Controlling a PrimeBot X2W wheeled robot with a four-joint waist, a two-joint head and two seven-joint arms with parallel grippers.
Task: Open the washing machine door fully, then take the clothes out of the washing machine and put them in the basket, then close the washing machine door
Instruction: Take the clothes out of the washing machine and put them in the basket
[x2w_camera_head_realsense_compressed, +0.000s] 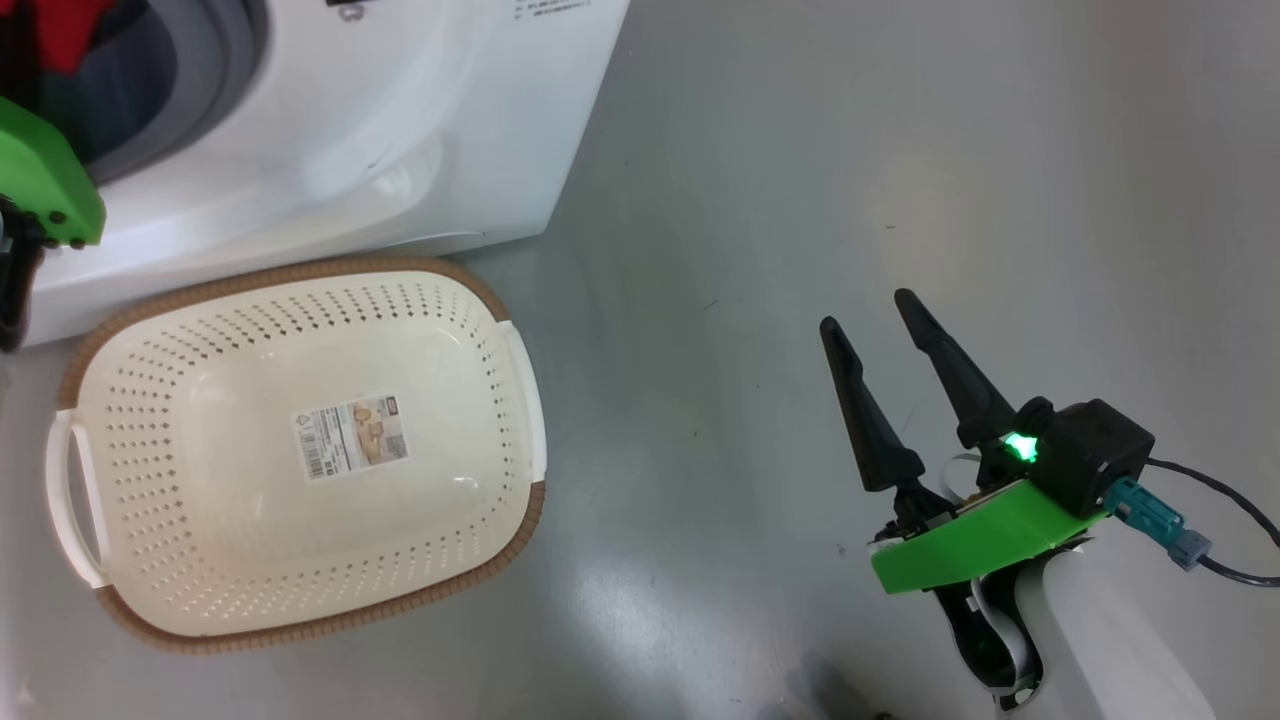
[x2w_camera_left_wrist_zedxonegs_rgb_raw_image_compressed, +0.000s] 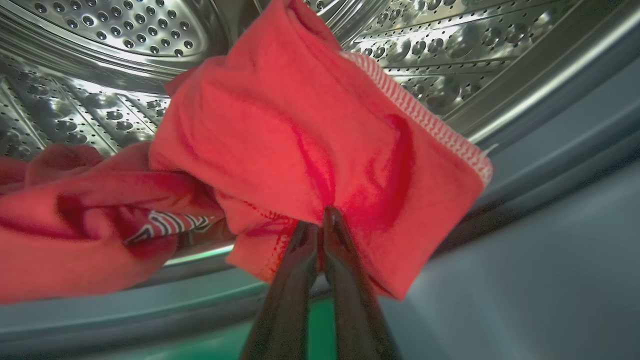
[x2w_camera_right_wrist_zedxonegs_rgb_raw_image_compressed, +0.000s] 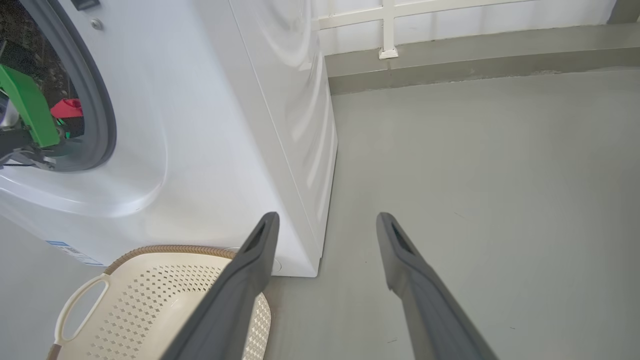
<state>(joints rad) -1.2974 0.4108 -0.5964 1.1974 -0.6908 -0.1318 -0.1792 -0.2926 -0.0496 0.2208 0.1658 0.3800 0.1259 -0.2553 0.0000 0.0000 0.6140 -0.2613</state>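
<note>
Since the clothes (x2w_camera_left_wrist_zedxonegs_rgb_raw_image_compressed: 280, 125) are soft and floppy, I'm pinching a fold with left fingers (x2w_camera_left_wrist_zedxonegs_rgb_raw_image_compressed: 345, 260), right fingers (x2w_camera_head_realsense_compressed: 865, 410) hanging open.

Nothing legible anywhere. On the bottom of the basket (x2w_camera_head_realsense_compressed: 470, 400), a paper label (x2w_camera_head_realsense_compressed: 351, 437): print too small to read. At the top of the washing machine (x2w_camera_head_realsense_compressed: 400, 130) front, small dark print (x2w_camera_head_realsense_compressed: 565, 10): blurred. Low on that front, a blue label (x2w_camera_right_wrist_zedxonegs_rgb_raw_image_compressed: 70, 251): unreadable.

One washing machine (x2w_camera_head_realsense_compressed: 330, 130), one basket (x2w_camera_head_realsense_compressed: 300, 272), left pincer (x2w_camera_left_wrist_zedxonegs_rgb_raw_image_compressed: 320, 220) plus right pincer (x2w_camera_head_realsense_compressed: 866, 310): two; clothes (x2w_camera_left_wrist_zedxonegs_rgb_raw_image_compressed: 300, 125) number unclear.
</note>
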